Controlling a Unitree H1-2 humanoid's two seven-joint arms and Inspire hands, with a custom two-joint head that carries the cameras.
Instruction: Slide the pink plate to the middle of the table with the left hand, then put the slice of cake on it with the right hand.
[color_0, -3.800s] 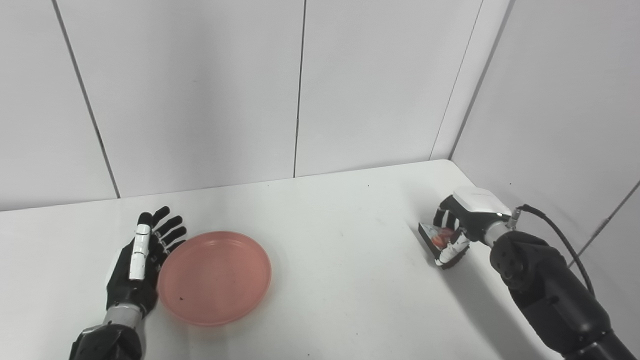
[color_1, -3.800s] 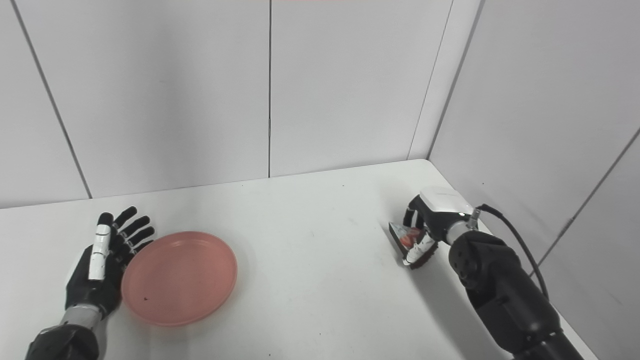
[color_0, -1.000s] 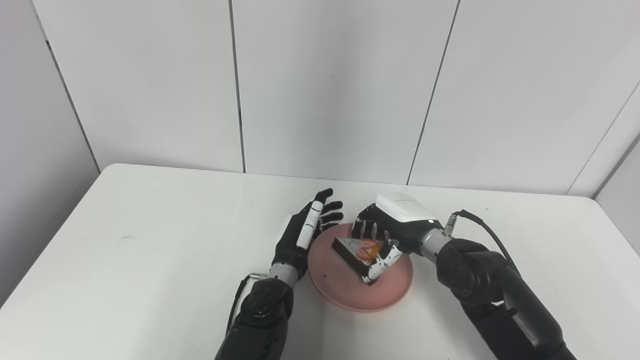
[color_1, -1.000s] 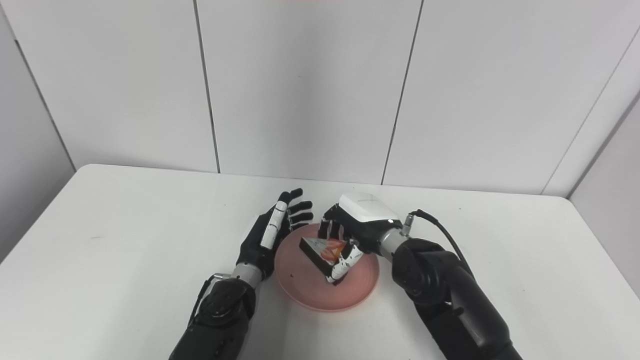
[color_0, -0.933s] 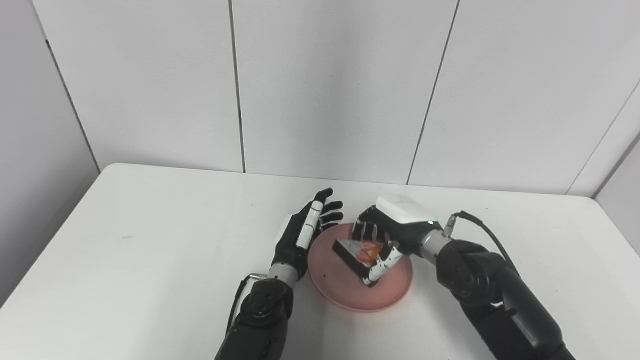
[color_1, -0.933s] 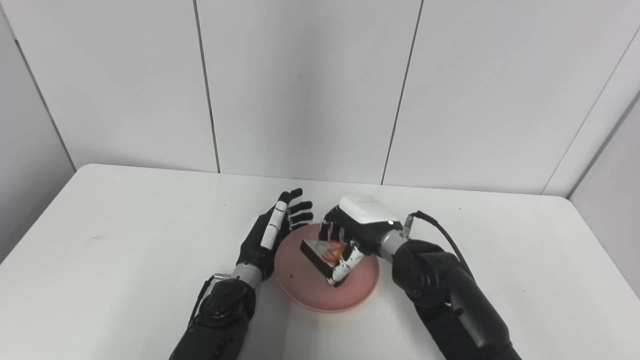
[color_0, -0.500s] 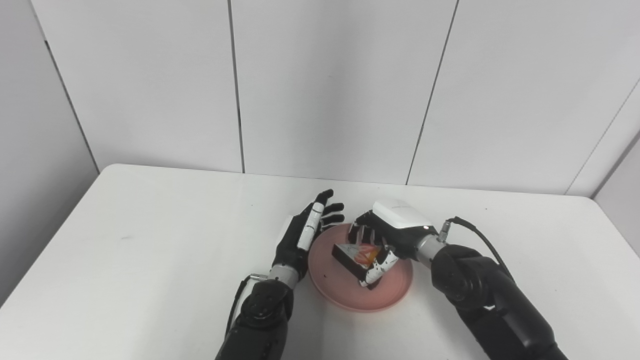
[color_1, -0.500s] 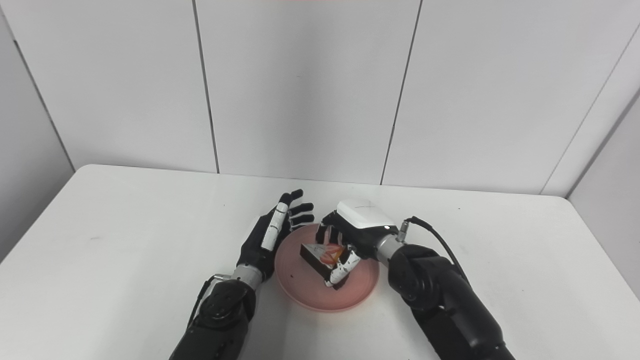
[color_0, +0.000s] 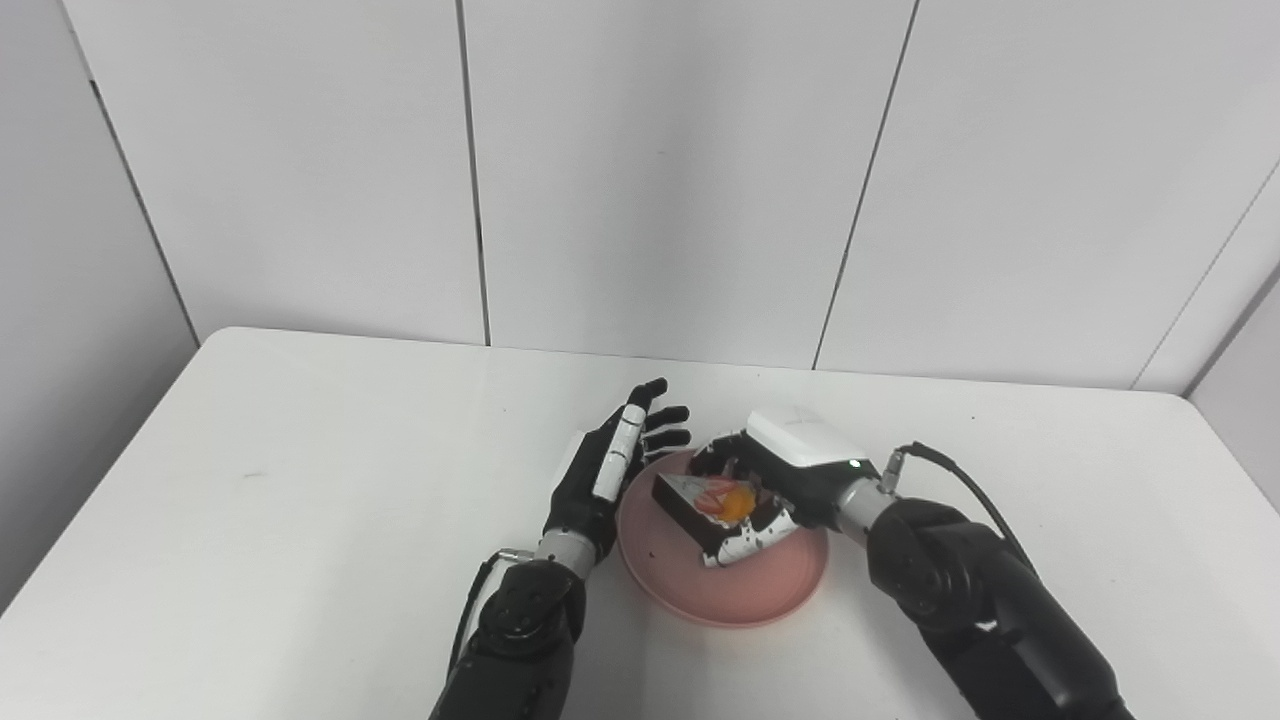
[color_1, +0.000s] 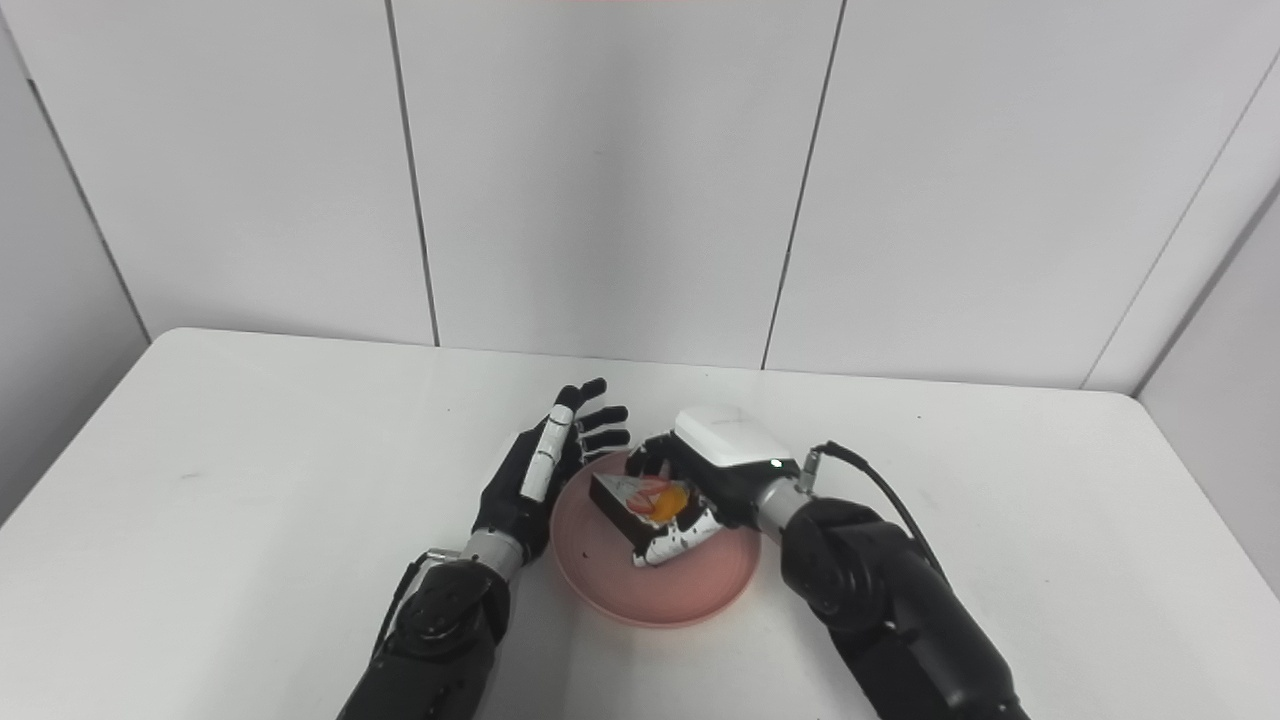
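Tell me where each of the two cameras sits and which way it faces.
Left eye view: on the head, looking down and forward at the table; both arms enter from below.
Right eye view: beside it, slightly rightward, aimed alike; same arms.
Shared: open left hand beside the pink plate, right hand holding the slice of cake over it.

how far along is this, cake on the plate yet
Done so far: the plate sits mid-table beside the open left hand. In hand: the right hand holds the cake low over the plate; contact can't be told. Left: let go and pull the hand away.
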